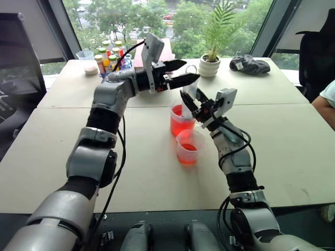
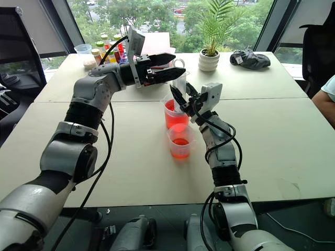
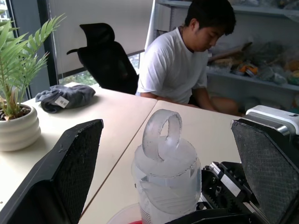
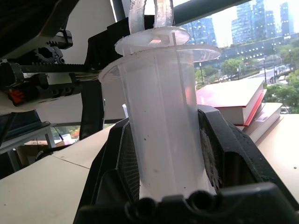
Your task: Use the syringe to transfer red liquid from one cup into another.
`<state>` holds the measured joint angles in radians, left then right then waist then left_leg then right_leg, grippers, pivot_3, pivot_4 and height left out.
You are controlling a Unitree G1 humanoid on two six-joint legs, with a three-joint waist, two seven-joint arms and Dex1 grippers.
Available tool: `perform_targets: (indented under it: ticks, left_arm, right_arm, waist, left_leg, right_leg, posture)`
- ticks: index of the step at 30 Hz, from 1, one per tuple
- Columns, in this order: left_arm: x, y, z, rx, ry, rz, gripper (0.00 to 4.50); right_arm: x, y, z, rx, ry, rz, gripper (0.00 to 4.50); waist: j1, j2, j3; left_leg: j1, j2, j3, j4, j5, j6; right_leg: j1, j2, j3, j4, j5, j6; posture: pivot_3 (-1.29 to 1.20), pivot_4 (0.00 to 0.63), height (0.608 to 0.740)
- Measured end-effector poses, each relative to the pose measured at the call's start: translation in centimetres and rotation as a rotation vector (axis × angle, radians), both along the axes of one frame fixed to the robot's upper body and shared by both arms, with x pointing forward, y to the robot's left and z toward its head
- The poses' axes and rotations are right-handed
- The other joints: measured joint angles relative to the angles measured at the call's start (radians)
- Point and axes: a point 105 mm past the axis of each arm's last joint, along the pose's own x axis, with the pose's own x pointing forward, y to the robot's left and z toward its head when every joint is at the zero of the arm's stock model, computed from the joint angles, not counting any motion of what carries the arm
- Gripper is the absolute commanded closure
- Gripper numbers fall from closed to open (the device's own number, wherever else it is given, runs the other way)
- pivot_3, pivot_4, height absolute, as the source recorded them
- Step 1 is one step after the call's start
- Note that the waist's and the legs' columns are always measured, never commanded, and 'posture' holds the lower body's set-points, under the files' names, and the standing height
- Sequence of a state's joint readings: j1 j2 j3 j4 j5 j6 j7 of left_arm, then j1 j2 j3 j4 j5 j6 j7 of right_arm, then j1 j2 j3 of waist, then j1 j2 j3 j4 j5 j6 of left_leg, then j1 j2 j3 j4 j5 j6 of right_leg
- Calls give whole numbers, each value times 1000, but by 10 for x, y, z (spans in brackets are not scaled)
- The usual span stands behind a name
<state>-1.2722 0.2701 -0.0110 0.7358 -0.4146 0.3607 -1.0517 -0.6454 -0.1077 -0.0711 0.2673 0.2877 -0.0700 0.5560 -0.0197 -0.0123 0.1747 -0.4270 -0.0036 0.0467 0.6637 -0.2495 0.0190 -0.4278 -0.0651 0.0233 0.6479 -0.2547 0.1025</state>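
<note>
The syringe (image 1: pixel 192 84) stands upright, and my right gripper (image 1: pixel 190 97) is shut on its clear barrel (image 4: pixel 161 126). Its lower end reaches down into the taller handled cup (image 1: pixel 180 121), which holds red liquid (image 1: pixel 180 127). The tip is hidden. Just in front stands the shorter cup (image 1: pixel 188 148) with a little red liquid at its bottom. My left gripper (image 1: pixel 191 71) comes in from the left, open, with its fingers (image 3: pixel 70 177) on either side of the plunger's ring top (image 3: pixel 162 135) and apart from it.
At the back of the table stand a potted plant (image 1: pixel 210 61), a dark cloth (image 1: pixel 249 64), small bottles (image 1: pixel 109 54) and red books (image 4: pixel 233 95). A person sits at the right edge (image 1: pixel 327 97). Bare tabletop (image 1: pixel 293 141) lies to the right of the cups.
</note>
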Motion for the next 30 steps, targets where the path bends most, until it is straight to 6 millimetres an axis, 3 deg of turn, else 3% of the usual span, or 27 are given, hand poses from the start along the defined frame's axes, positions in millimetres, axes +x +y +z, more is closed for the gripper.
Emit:
perform_targets:
  ticks: [3,9,30]
  left_arm:
    - [1,0,-4,-2,16,-11,1293]
    - [1,1,-5,-12,26,-24,4407]
    - [5,-2,2,-1,25,-13,4477]
  right_arm:
    - [-2,3,1,-8,-6,9,3056]
    - [-2,2,-2,-20,5,10,3056]
    - [-4,1,-2,-25,67,50,3056]
  waist:
    - [1,0,0]
    - [3,0,0]
    - [3,0,0]
  left_leg:
    - [0,0,0,0,0,0]
    - [0,0,0,0,0,0]
    - [0,0,0,0,0,0]
  right_leg:
    - [0,0,0,0,0,0]
    - [0,0,0,0,0,0]
    - [0,0,0,0,0,0]
  posture:
    - [0,150,740]
    - [0,150,740]
    - [0,150,740]
